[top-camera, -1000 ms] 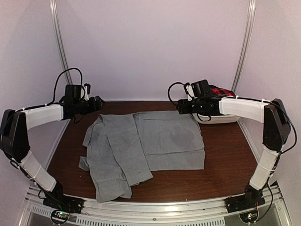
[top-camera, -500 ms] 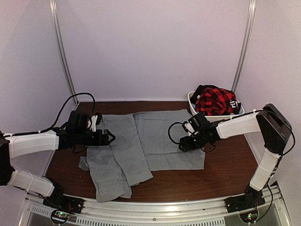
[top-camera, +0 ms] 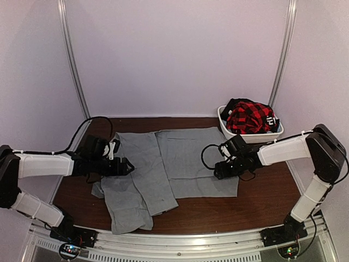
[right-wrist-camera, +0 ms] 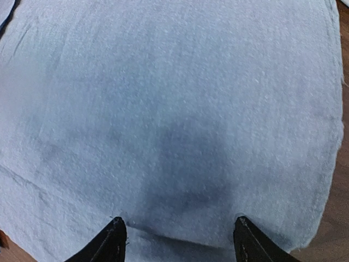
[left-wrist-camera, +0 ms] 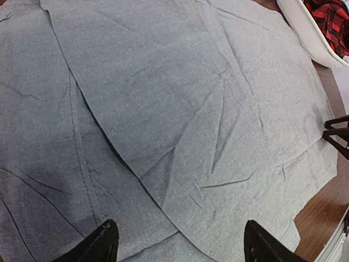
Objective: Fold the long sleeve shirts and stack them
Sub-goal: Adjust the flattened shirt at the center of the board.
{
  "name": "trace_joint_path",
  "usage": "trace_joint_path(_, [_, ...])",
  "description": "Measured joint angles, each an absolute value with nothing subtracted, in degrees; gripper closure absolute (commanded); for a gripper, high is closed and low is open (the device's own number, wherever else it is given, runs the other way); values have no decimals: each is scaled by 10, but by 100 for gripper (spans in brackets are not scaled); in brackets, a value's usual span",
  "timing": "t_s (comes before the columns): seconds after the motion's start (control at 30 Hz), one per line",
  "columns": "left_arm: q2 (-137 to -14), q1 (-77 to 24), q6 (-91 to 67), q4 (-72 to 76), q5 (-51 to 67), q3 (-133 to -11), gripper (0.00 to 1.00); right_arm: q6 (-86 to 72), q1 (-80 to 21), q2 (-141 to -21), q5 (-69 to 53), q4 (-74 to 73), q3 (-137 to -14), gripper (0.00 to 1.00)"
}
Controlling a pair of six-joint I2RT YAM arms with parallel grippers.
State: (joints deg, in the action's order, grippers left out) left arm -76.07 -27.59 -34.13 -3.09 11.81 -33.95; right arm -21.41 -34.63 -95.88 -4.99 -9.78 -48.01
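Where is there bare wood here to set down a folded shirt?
Bare wood: right of the grey shirt, near the basket, and by the front rail. Crowded: mid-table, left gripper and right gripper over the shirt.

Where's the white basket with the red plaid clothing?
Top view: the white basket sits at the far right corner of the table, just beyond the grey shirt and the right gripper.
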Motion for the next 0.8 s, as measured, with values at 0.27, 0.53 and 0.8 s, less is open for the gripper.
trace_joint_path(0.27, [-743,-389,-265,-9,119,-349,18,-214,-346,-882,-43,-122,-456,31])
trace_joint_path(0.53, [-797,-546,-177,-20,94,-420,17,-212,-346,-880,-41,-123,-460,31])
trace_joint_path(0.8, [-933,-636,-146,-80,37,-507,19,-212,-346,-880,-39,-123,-460,31])
